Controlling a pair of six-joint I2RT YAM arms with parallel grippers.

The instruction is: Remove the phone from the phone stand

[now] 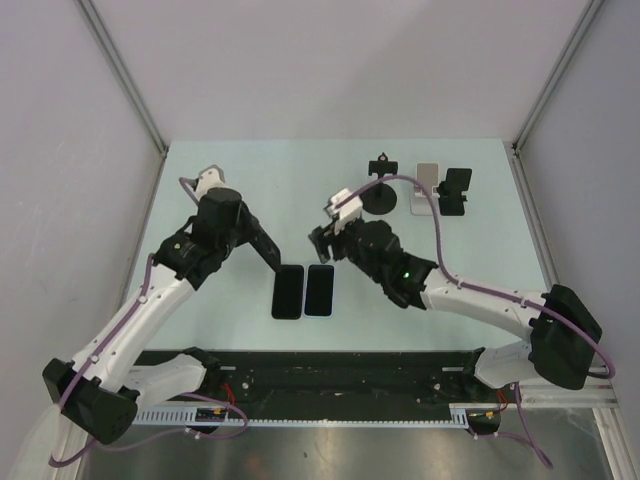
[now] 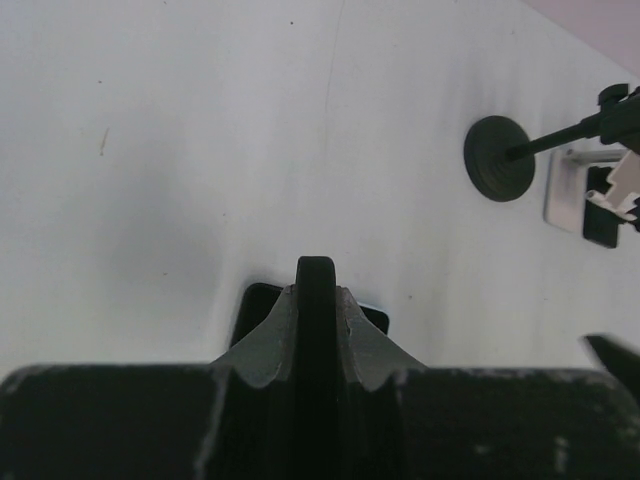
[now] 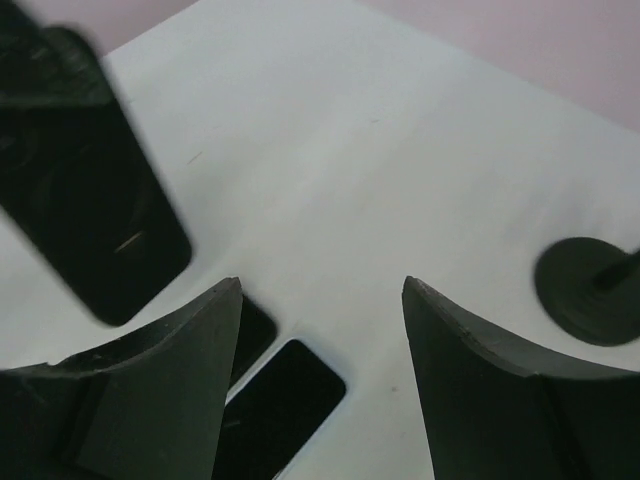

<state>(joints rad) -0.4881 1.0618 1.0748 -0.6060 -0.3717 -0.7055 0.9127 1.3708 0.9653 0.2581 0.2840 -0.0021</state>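
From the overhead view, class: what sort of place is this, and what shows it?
Most likely a robotics lab test cell: a left arm and right arm bolted to a pale table, plain panel walls boxing it in, and phones and a phone stand set out as props.

The left claw [image 2: 316, 272] is pinched closed; the right claw [image 3: 321, 288] stands spread wide.
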